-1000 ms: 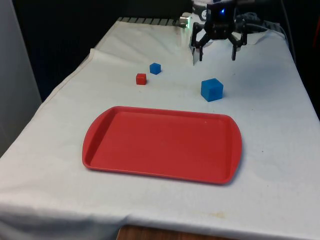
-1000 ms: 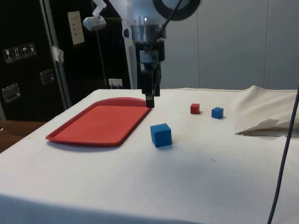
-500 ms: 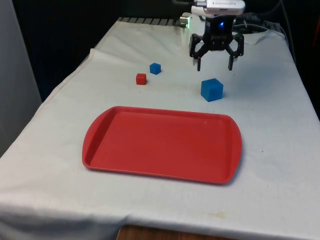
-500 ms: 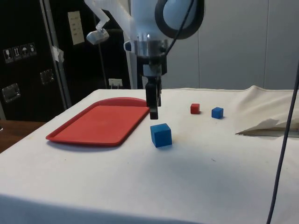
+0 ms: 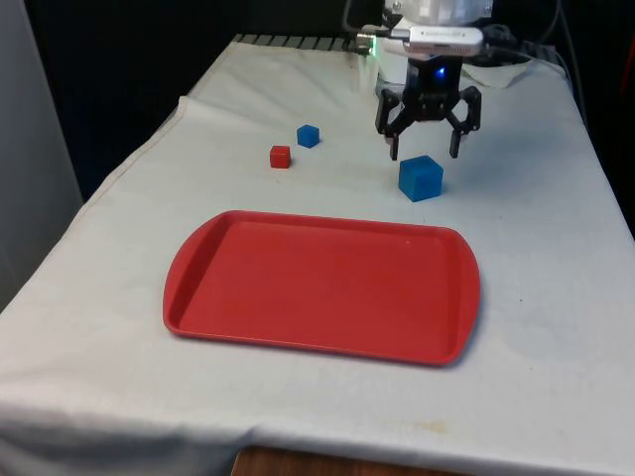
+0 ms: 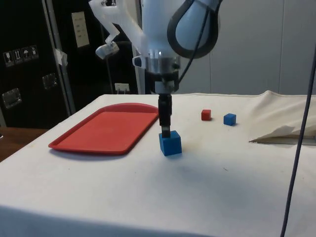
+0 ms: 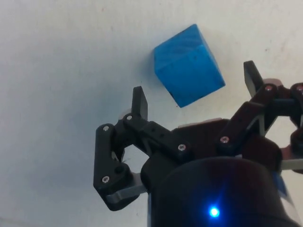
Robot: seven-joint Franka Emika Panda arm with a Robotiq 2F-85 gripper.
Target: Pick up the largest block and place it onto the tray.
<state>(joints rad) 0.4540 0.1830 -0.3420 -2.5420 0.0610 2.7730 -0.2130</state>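
Largest blue block (image 5: 421,178) sits on the cloth just below the spread jaws, untouched

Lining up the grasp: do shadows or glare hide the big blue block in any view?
Front view: big blue block evenly lit, open gripper just above. Side view: faint shadow on the cloth, block clear. Wrist view: block sharp, no glare.

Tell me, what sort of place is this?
Probably a robotics lab or test room. A white robot arm's gripper hangs over a large blue block on a cloth-covered table, beside a red tray, with dark cabinets behind.
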